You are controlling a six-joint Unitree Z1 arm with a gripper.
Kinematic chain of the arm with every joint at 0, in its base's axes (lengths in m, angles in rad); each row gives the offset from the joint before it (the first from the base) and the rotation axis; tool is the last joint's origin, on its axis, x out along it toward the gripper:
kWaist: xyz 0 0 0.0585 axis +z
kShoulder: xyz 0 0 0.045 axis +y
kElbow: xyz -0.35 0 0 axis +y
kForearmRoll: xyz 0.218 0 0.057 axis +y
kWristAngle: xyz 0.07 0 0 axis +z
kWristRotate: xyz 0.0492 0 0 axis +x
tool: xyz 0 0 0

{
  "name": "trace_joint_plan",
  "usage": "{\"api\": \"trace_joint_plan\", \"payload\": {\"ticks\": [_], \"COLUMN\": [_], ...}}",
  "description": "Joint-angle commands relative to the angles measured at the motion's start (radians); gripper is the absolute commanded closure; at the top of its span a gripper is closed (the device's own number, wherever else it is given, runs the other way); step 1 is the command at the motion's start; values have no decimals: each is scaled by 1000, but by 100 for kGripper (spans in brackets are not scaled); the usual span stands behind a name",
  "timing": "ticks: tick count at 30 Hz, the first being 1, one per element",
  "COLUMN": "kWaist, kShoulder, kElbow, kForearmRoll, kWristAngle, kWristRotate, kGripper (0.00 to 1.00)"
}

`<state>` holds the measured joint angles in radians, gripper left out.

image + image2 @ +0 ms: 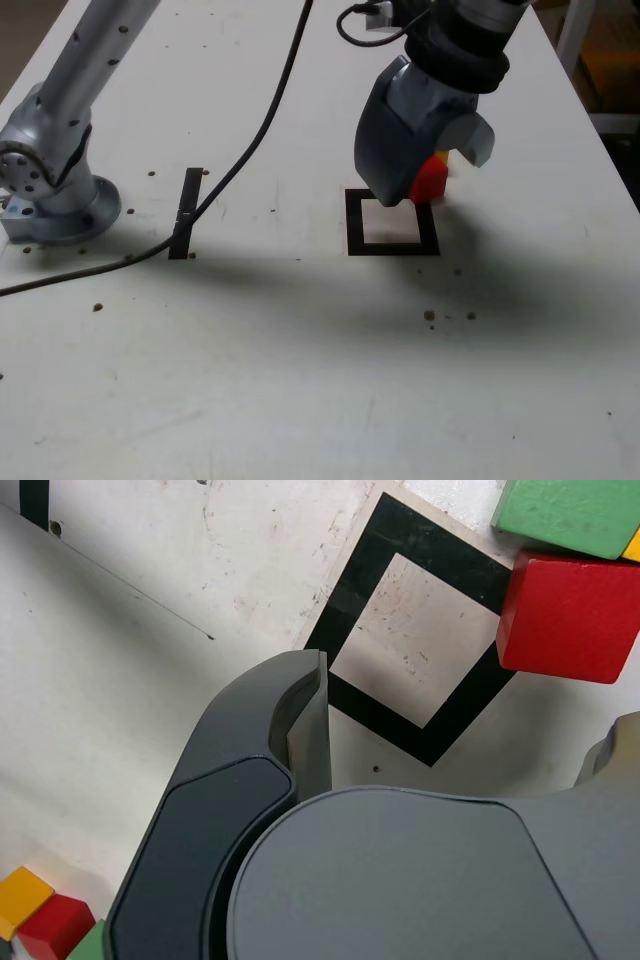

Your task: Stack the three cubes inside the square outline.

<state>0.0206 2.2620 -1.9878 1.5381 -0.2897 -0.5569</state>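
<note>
Three cubes are unstacked; the open, empty hand (440, 770) hovers near the red cube (568, 615) beside the square outline (410, 630). Next: close on it.

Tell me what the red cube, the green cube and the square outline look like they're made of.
Red cube: probably painted wood; matte, even colour, softly rounded edges.
Green cube: likely the same; flat paint with faint scuffs.
Square outline: black tape stuck flat on the table, slightly glossy, with straight cut edges.

White table (300, 400) — black tape square outline (392, 248), tape strip (186, 215), cable (240, 160), arm base (60, 215), cubes — scattered specks.
</note>
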Motion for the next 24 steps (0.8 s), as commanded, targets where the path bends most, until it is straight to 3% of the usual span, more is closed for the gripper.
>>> {"api": "trace_joint_plan", "payload": {"ticks": [1,14,24], "kWaist": [3,43,52], "kShoulder": [19,92,112], "kElbow": [-10,-53,-63], "kForearmRoll": [4,2,4], "kWristAngle": [1,40,26], "kWristRotate": [2,40,42], "kGripper": [0,0,7]}}
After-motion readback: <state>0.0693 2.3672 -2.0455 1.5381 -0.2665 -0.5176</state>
